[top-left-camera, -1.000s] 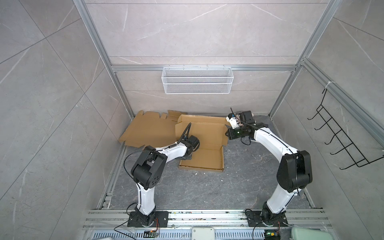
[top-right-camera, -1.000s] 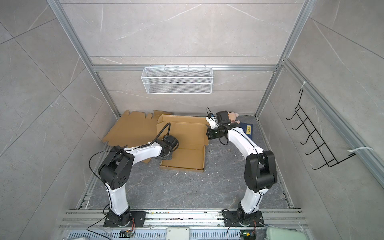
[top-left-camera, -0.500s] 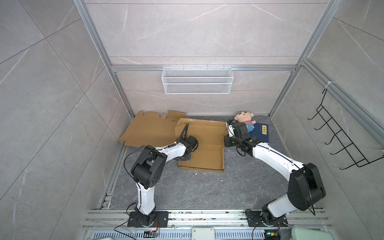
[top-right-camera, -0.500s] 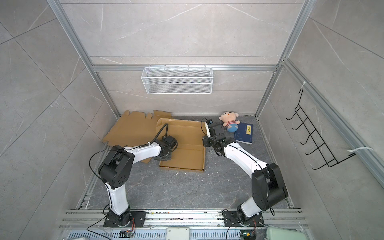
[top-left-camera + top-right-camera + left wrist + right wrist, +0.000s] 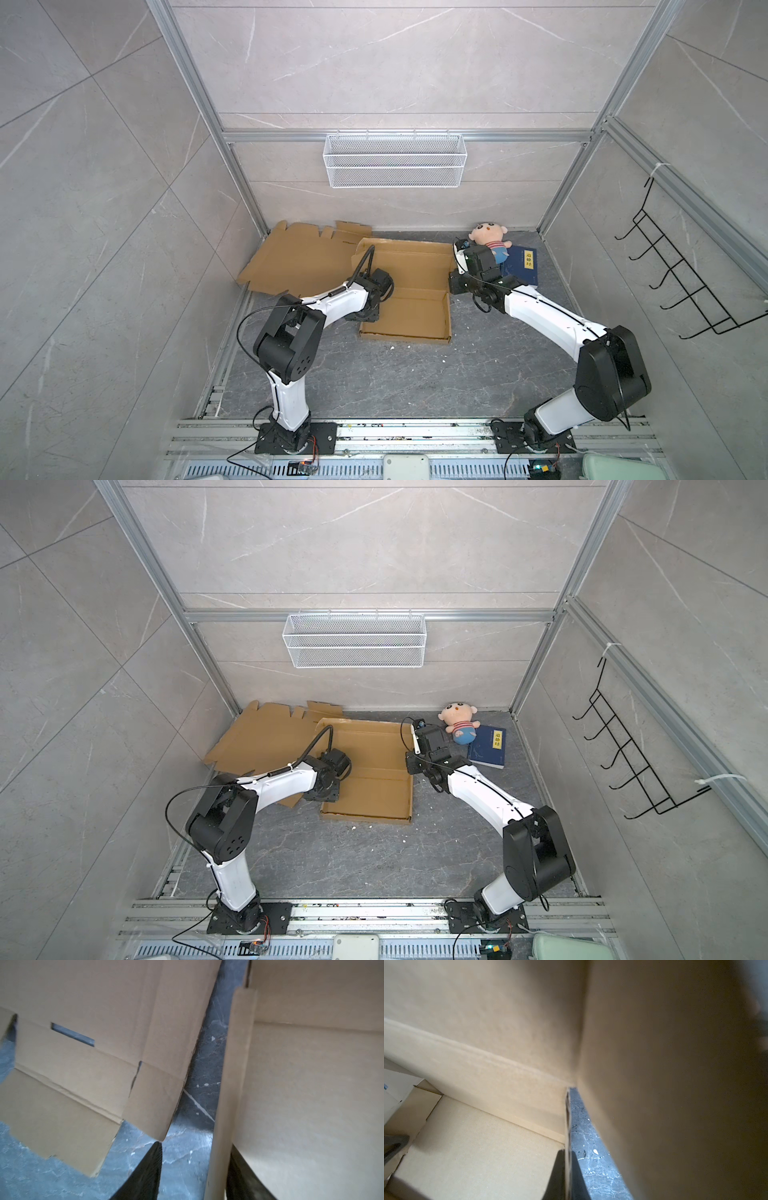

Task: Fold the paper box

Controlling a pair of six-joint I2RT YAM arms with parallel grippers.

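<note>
The brown paper box [image 5: 409, 309] [image 5: 374, 791] lies open in the middle of the floor, its lid [image 5: 409, 262] tilted back. My left gripper [image 5: 368, 321] [image 5: 325, 796] is at the box's left wall. In the left wrist view that wall [image 5: 225, 1095] stands between its open jaws [image 5: 195, 1169], close to one finger [image 5: 242, 1178]. My right gripper [image 5: 455, 286] [image 5: 411, 766] is at the right wall by the lid's hinge. The right wrist view shows it [image 5: 566, 1169] shut on the wall's thin edge [image 5: 567, 1118].
A flat cardboard sheet [image 5: 299, 262] lies at the back left, partly under the box. A plush doll [image 5: 488, 241] and a blue book [image 5: 521, 266] lie behind the right gripper. A wire basket [image 5: 395, 166] hangs on the back wall, a hook rack [image 5: 681, 282] on the right wall.
My left jaws have opened around the left wall. The right arm has turned its gripper at the right wall, uncovering the doll.
</note>
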